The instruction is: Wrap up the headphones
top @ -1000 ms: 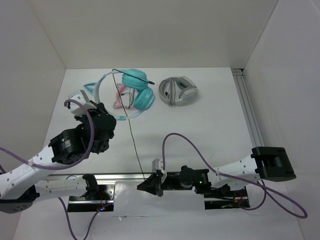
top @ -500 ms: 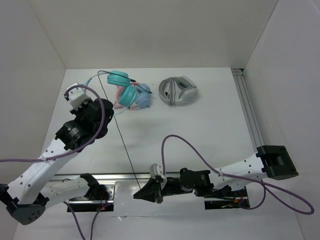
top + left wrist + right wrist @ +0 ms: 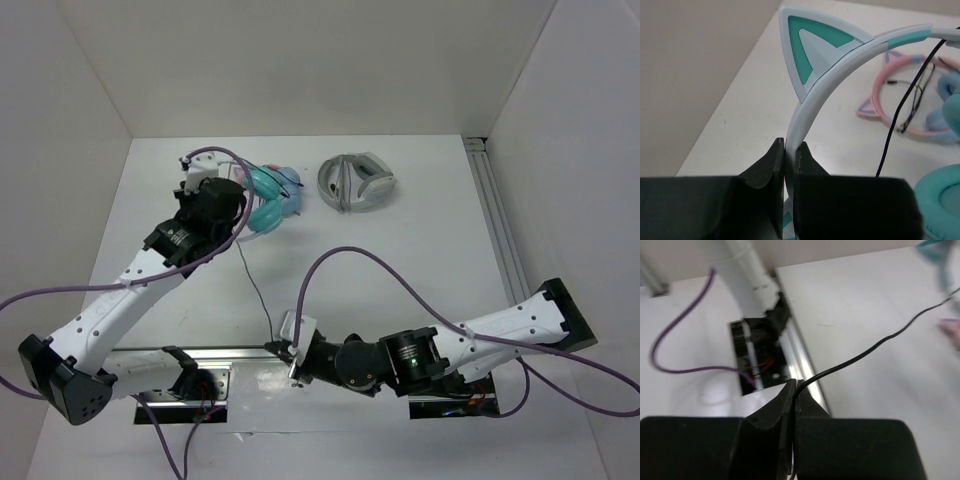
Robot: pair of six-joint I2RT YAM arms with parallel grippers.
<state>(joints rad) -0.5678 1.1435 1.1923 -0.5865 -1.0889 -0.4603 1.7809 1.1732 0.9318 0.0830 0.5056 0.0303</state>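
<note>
Headphones [image 3: 262, 213], headband [image 3: 812, 95] pinched in the left gripper [image 3: 788, 147] at 11 o'clock; right gripper [image 3: 794, 390] nips the cable [image 3: 880, 343], which may slip if pulled taut.

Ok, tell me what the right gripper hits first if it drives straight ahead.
Most likely the black bracket by the metal rail, dead ahead of the right gripper, which is shut on the cable. Depth is unclear; it may pass above.

Overhead; close wrist views; shared cable [image 3: 880, 343]
</note>
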